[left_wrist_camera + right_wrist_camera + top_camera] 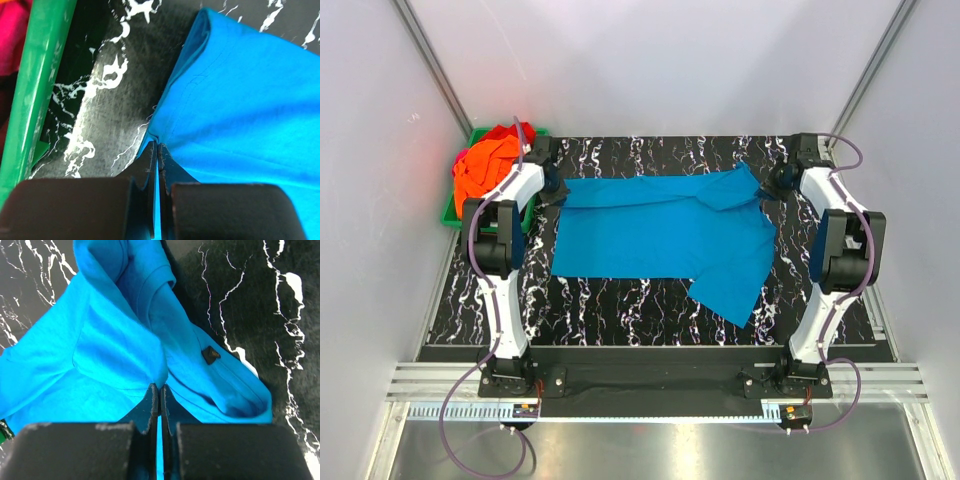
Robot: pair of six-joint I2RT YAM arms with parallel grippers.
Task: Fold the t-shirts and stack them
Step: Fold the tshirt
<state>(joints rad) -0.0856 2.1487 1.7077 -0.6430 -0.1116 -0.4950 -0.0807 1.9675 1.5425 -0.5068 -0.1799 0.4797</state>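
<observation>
A turquoise-blue t-shirt (pixel 660 235) lies spread across the black marbled table, one flap hanging toward the front right. My left gripper (pixel 552 192) is shut on its far left corner; in the left wrist view the cloth (pixel 240 100) runs between the closed fingertips of that gripper (pixel 158 146). My right gripper (pixel 772 188) is shut on the far right corner by a bunched sleeve, where the blue cloth (pixel 100 340) is pinched in the gripper (pixel 159 386). Orange and red t-shirts (pixel 488 160) are piled in the bin at the far left.
A green plastic bin (pixel 448 215) sits at the table's far left corner, its rim (pixel 35 90) close beside my left gripper. White walls with metal rails enclose the table (pixel 620 310). A small black tag (pixel 211 355) shows on the blue shirt.
</observation>
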